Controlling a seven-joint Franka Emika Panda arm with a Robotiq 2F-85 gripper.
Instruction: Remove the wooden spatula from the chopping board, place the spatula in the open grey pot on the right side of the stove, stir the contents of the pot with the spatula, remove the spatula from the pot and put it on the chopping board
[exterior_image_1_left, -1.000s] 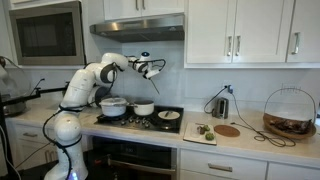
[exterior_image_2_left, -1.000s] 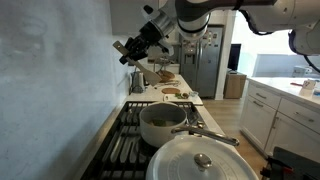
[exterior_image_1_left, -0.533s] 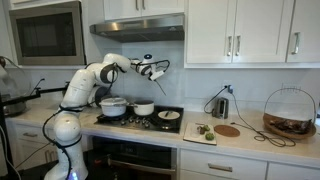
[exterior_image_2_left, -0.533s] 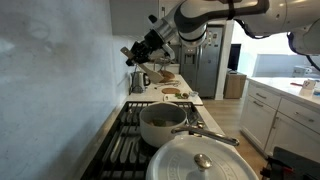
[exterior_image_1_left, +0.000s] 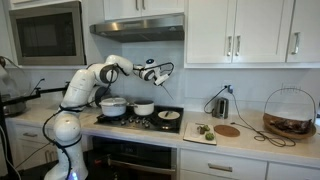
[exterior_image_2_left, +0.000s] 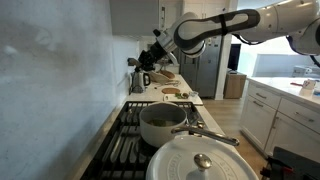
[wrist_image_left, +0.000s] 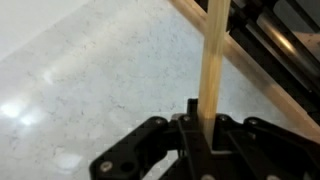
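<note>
One arm (exterior_image_1_left: 85, 80) carries one end effector (exterior_image_1_left: 160, 72), which hangs high above the stove (exterior_image_1_left: 150, 121). In the wrist view the end effector (wrist_image_left: 200, 125) is pressed together on the handle of the one wooden spatula (wrist_image_left: 212, 60). The pale stick rises straight out from between the jaws, with speckled light wall behind it. The spatula is therefore in the air, well apart from both the pot and the chopping board.

Three things stand on the stove. The first is a larger silvery-white pot (exterior_image_1_left: 113, 106), covered by a lid (exterior_image_2_left: 205, 160) with a knob. The second is the low grey pot (exterior_image_1_left: 144, 108), just beside it. It is open, and in an exterior view (exterior_image_2_left: 163, 124) its inside looks pale, though what it holds cannot be made out. The third is a flat pale disc (exterior_image_1_left: 169, 115) with something dark on it, too small to name.

Two boards lie on the table (exterior_image_1_left: 250, 142) beside the stove. One is the light rectangular chopping board (exterior_image_1_left: 192, 135), bearing a few small greenish things. The other is a round brown board (exterior_image_1_left: 228, 130), bare. One kettle (exterior_image_1_left: 221, 105) stands behind them. One wire basket (exterior_image_1_left: 290, 100) further along holds dark brownish contents.
</note>
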